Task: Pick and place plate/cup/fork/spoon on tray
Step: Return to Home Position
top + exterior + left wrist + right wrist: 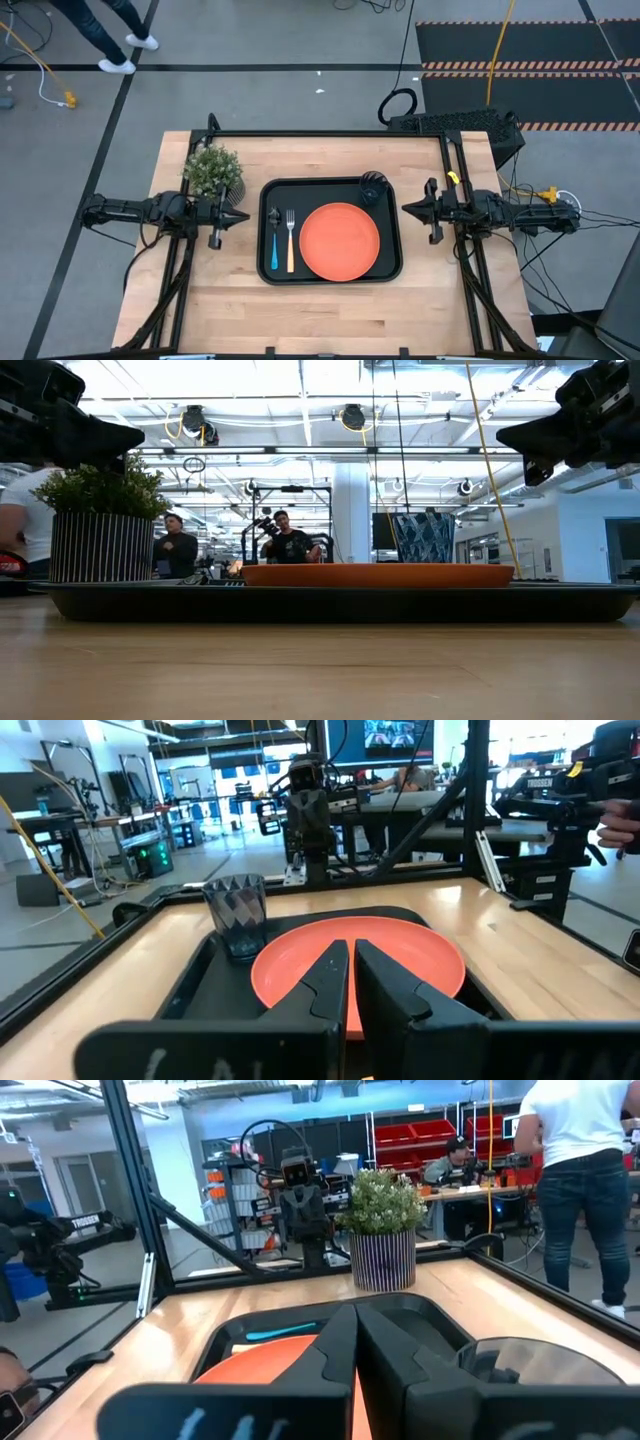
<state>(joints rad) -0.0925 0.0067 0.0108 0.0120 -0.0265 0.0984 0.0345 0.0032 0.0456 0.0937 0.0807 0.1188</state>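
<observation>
**Table laid, arms idle.** The wooden table (330, 320) lay bare along the lower edge of the overhead frame. At centre frame sat the black tray (392, 265), with the orange plate (340, 241) flat on its right half. On the tray's left side the blue-handled spoon (274, 250) and the tan-handled fork (291, 250) lay side by side, close but apart. The spoon was on the outside and the fork lay just beside the plate. The dark grey cup (372, 187) stood upright in the tray's upper right corner, near the plate's rim. The left gripper (243, 216) hung just off the tray's left edge and the right gripper (406, 209) just off its right edge. Both were raised above the table, fingers drawn narrow with nothing between them, tips pointing in at the tray. A potted plant (213, 172) stood on the table off the tray's upper left corner. Beyond the table, at centre of the level view, two people (290, 545) stood in the bright workshop.
</observation>
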